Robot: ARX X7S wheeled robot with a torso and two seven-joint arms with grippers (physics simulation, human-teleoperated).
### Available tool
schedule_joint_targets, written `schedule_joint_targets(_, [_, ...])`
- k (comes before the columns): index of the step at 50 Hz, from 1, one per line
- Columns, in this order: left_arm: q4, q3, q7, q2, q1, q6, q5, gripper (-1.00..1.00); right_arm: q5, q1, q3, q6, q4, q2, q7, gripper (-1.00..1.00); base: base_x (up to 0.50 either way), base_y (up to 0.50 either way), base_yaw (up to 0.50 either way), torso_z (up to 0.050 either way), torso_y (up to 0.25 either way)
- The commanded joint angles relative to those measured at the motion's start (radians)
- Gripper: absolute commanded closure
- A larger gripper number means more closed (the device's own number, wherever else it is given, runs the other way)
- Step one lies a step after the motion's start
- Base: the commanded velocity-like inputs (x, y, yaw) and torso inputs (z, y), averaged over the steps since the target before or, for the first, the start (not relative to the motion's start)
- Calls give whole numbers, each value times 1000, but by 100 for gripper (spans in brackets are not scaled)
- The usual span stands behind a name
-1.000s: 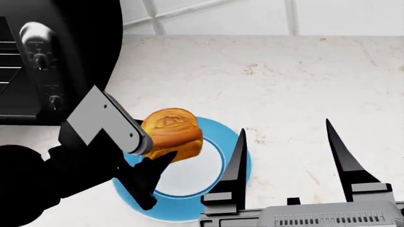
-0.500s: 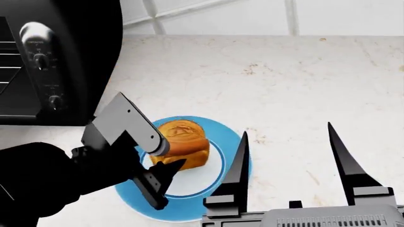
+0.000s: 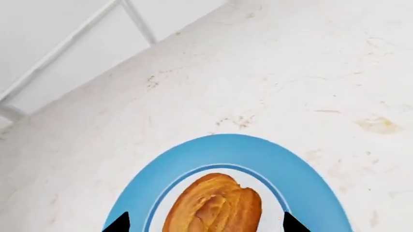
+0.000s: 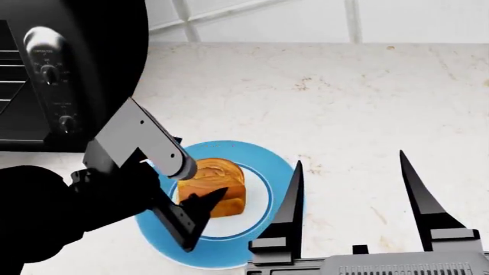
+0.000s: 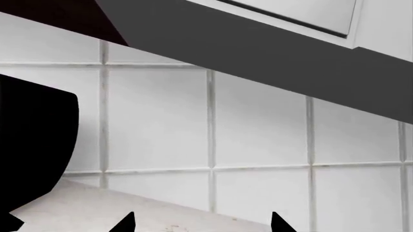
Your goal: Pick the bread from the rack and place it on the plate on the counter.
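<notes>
bread [image 4: 213, 187] sits on white centre of plate [image 4: 269, 159], between the fingertips | left end effector [image 3: 201, 223] spread wide, released, reaching over plate from toaster oven [image 4: 46, 74] side | right end effector [image 4: 353, 189] spread wide, grasping nothing, just beside plate over tabletop [image 4: 344, 103]

Golden-orange bread [image 4: 212, 188] with a darker swirled crust; sky-blue-rimmed, white-centred plate [image 4: 269, 162]; beige-veined white tabletop [image 4: 344, 103]; black oven [image 4: 68, 69].
</notes>
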Motion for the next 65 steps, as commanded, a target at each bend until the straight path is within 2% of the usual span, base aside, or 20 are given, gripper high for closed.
schedule_joint_targets(1, [188, -86, -78, -48, 8, -79, -103, -100, 6, -8, 5, -16, 11, 1, 5, -100, 0, 0, 0, 0, 0])
schedule_joint_targets(14, [495, -295, -295, -154, 141, -131, -273, -100, 12, -11, 2, -31, 15, 2, 8, -100, 0, 0, 0, 0, 0])
schedule_joint_targets(16, [558, -344, -339, -173, 188, -113, -301, -100, 13, -16, 2, -46, 27, 1, 10, -100, 0, 0, 0, 0, 0])
schedule_joint_targets(25, [697, -441, -425, -245, 331, -70, -358, -100, 14, -19, 2, -32, 6, 6, 13, -100, 0, 0, 0, 0, 0])
schedule_joint_targets(30, [776, -475, -492, -267, 363, -81, -418, -100, 14, -9, -12, -24, 3, 3, 13, -100, 0, 0, 0, 0, 0])
schedule_joint_targets(42, [862, -548, -552, -313, 454, -33, -451, -100, 19, -11, -14, -15, -10, 7, 13, -100, 0, 0, 0, 0, 0])
schedule_joint_targets(50, [898, -559, -610, -334, 446, -47, -500, -100, 26, -25, -12, -36, -4, 11, 13, -100, 0, 0, 0, 0, 0])
schedule_joint_targets(65, [909, -572, -637, -355, 448, -32, -525, -100, 33, -30, -10, -32, -21, 21, 13, -100, 0, 0, 0, 0, 0])
